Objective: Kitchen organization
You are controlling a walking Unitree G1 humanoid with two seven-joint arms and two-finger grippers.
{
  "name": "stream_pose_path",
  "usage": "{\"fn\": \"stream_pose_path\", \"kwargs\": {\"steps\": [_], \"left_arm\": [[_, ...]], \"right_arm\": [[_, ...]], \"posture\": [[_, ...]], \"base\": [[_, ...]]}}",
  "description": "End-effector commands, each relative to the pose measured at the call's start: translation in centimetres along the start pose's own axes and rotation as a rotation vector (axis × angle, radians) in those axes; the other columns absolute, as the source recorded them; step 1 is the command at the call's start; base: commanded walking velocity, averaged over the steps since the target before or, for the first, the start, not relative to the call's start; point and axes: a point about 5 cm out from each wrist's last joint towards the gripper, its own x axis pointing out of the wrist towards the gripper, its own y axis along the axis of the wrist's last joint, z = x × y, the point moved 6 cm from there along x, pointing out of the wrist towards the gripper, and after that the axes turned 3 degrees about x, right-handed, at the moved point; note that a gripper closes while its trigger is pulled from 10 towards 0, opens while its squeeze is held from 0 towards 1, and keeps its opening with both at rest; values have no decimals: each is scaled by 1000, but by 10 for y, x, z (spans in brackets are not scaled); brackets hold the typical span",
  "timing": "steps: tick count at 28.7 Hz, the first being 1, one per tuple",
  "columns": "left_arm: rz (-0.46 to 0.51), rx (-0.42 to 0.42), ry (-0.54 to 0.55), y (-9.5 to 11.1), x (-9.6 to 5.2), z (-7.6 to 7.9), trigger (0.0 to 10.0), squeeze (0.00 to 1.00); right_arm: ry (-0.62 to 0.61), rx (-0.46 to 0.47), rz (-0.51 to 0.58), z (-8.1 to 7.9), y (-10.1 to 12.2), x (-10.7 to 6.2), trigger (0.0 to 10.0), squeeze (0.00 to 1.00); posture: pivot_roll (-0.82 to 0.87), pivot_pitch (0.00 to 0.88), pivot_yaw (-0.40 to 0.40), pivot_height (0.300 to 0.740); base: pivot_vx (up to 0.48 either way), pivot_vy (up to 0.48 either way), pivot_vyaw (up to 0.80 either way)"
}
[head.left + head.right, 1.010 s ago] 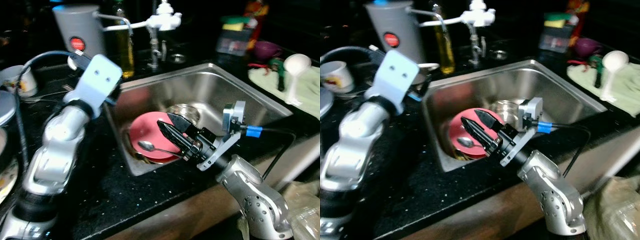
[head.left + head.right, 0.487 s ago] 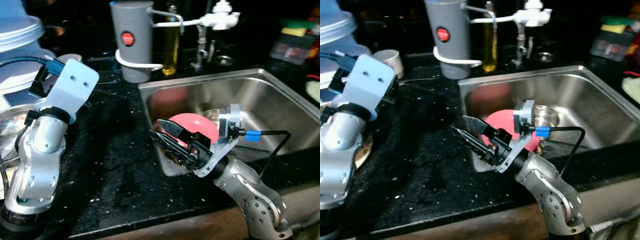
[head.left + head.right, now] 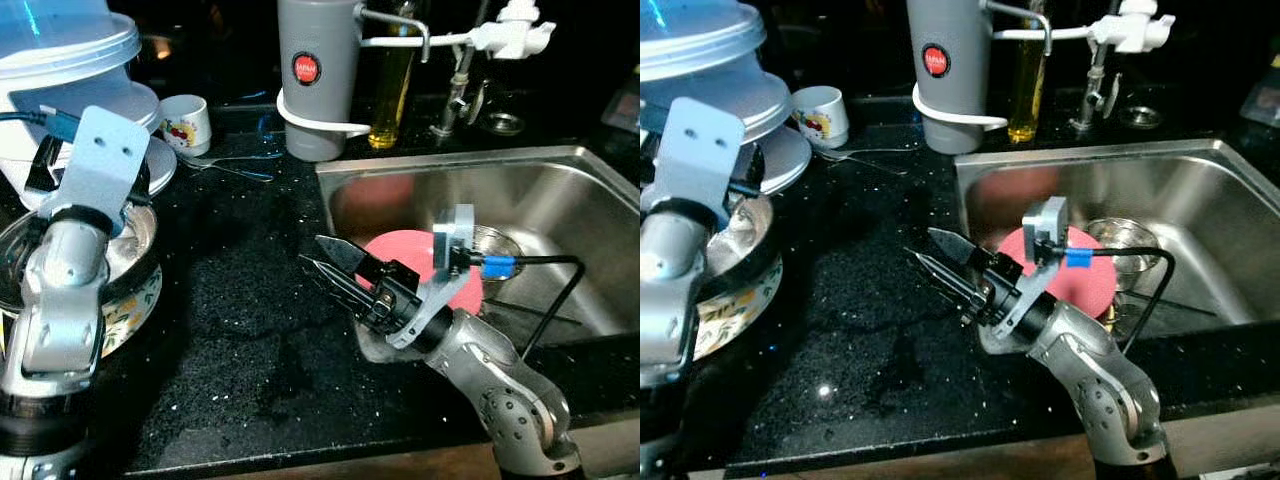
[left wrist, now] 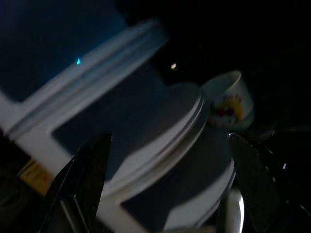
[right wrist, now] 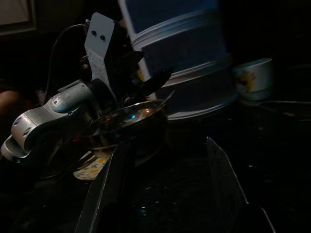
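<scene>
Jaws first: my right gripper (image 3: pixel 322 262) hangs well above the black speckled bench (image 3: pixel 240 330), its two black fingers spread apart with nothing between them, tips pointing away from the sink (image 3: pixel 560 200) and toward the stack of dishes at my left. Behind its wrist, down in the steel sink, lies a pink plate (image 3: pixel 470 290), and beside that plate a steel cup (image 3: pixel 1115 240); both are behind the jaws, not ahead of them. A black cable with a blue tag loops from that wrist across the sink edge.

My left gripper (image 4: pixel 165 189) is held over the dish stack, its fingers spread wide and holding nothing. Just under it sits a shiny steel bowl (image 5: pixel 127 121) resting on a flower-patterned plate (image 3: pixel 135 310). Ahead of those jaws rises a big white and blue lidded container (image 3: pixel 70 60) on more stacked lidded containers (image 4: pixel 194 145), and beyond these a small white cup with a red print (image 3: pixel 187 122) stands on the bench, with a spoon (image 3: pixel 225 165) lying near it.

Further along from the right jaws, against the back of the bench, stand a grey canister with a red badge (image 3: pixel 315 75), a bottle of yellow oil (image 3: pixel 390 90) and the white tap (image 3: pixel 505 35) over the sink. Bare bench lies between my two grippers.
</scene>
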Motion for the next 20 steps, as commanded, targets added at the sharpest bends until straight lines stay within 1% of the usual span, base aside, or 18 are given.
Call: {"fn": "stream_pose_path", "kwargs": {"steps": [1,3,5,6,7,8,10,11,13,14,16,18,20], "left_arm": [[18,4,8,3,5,2,10000,0],[27,-6,0,7,10,8,10000,0],[27,-6,0,7,10,8,10000,0],[23,-22,-11,6,12,12,10000,0],[6,-58,-21,4,14,17,10000,0],[6,-58,-21,4,14,17,10000,0],[-32,-130,-37,-2,16,25,10000,0],[-32,-130,-37,-2,16,25,10000,0],[-100,-227,-46,-12,18,33,10000,0],[-100,-227,-46,-12,18,33,10000,0],[-150,-287,-55,-18,17,41,10000,0],[-159,-299,-56,-18,17,42,10000,0],[-173,-292,-59,-19,16,45,10000,0]], "right_arm": [[-10,-2,7,1,1,-1,10000,0],[-14,-6,11,2,2,-1,10000,0],[-14,-6,11,2,2,-1,10000,0],[-18,-8,13,2,3,-1,10000,0],[-23,-8,17,2,3,-2,10000,0],[-23,-8,17,2,3,-2,10000,0],[-28,-9,20,2,4,-2,10000,0],[-28,-9,20,2,4,-2,10000,0],[-29,-8,21,1,4,-1,10000,0],[-29,-8,21,1,4,-1,10000,0],[-25,-7,21,0,4,0,10000,0],[-23,-7,20,-1,4,0,10000,0],[13,-4,7,-7,3,0,10000,0]], "posture": [[-11,32,-29,740],[-12,31,-29,740],[-12,31,-29,740],[-16,29,-25,740],[-17,27,-23,740],[-17,27,-23,740],[-19,26,-21,740],[-19,26,-21,740],[-19,23,-21,740],[-19,23,-21,740],[-20,23,-18,740],[-20,23,-18,740],[-16,24,-17,740]], "base": [[0,0,0],[0,0,0],[0,0,0],[0,0,0],[0,0,0],[0,0,0],[0,0,0],[0,0,0],[0,0,0],[0,0,0],[0,0,0],[0,0,0],[0,0,0]]}}
